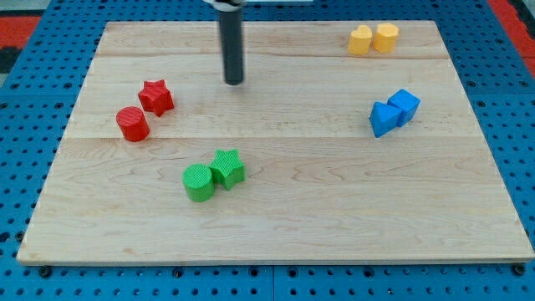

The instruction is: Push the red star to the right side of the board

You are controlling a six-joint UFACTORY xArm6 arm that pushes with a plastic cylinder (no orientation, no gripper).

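Note:
The red star (156, 97) lies on the wooden board (276, 226) at the view's left, touching a red cylinder (132, 124) just below-left of it. My tip (234, 82) is the lower end of a dark rod that comes down from the view's top. The tip stands to the right of the red star and slightly above it, a clear gap apart, touching no block.
A green cylinder (198, 183) and a green star (227, 168) touch near the board's lower middle. Two blue blocks (384, 119) (405, 105) sit together at the right. Two yellow blocks (360, 40) (386, 37) sit at the top right. Blue pegboard surrounds the board.

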